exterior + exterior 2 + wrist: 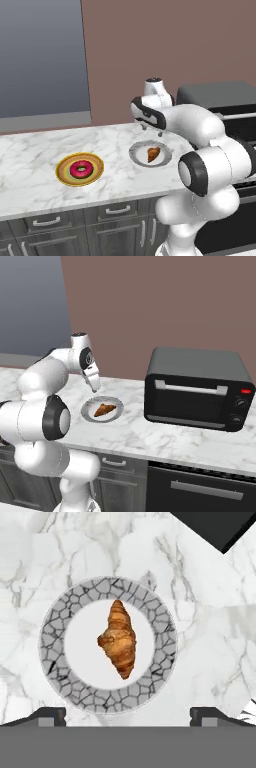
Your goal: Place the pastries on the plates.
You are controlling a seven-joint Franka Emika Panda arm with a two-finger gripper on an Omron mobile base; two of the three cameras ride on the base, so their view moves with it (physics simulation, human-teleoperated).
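The claw (94,387) hangs above the grey-white plate (55,657), fingers spread wide and holding nothing, so this reads as a release just finished. The croissant (119,639) lies centred on that plate, clear of the ribbed rim, probably dropped from directly overhead. On the marble surface (30,150), well apart to the left, the pink donut (80,170) sits in the middle of the yellow plate (64,162). Both pastries appear placed, one per plate, so the task looks complete. A dark toaster oven (197,387) stands right of the grey plate, near but not touching.
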